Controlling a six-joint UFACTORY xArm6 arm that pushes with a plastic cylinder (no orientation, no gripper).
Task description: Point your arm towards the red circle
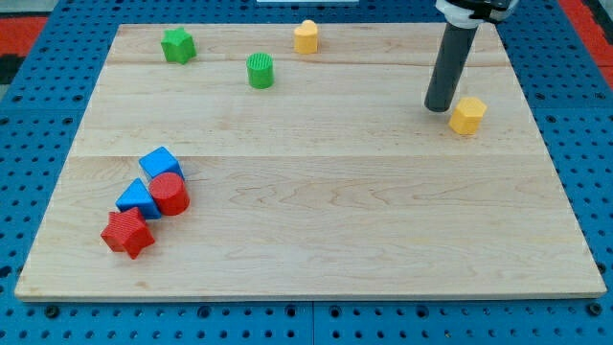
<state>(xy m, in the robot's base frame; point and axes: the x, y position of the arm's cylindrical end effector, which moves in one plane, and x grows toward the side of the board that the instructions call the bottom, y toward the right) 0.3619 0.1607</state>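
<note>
A pale wooden board (316, 230) made of joined planks lies on a blue perforated table (29, 144), and every block rests directly on the bare wood; no bowl, tray or other container shows in the camera view.

The dark straight rod (450, 67) comes down from the view's top at about 1 o'clock from the board's centre. It has no jaws, so it grasps nothing; my tip (440, 107) sits on the wood just beside a yellow plastic hexagon-like block (467, 114), which lies at 3 o'clock from it. Whether the two touch cannot be told.

The red plastic circle block (170, 194), the task's thing, lies at about 8 o'clock from the board's centre, well apart from my tip and far off at 8 o'clock from it. It sits in a tight cluster: a blue plastic cube-like block (160, 163) touches it at 12 o'clock, a blue plastic triangle-like block (138, 199) presses against it at 9 o'clock, and a red plastic star block (127, 233) lies at 7 o'clock, touching the blue triangle-like block.

Along the board's far edge, a green plastic star block (177, 45) lies at 10 o'clock from the centre, a green plastic cylinder block (261, 70) at 11 o'clock, and a yellow plastic block (306, 36) of unclear shape at 12 o'clock, each apart from the others.
</note>
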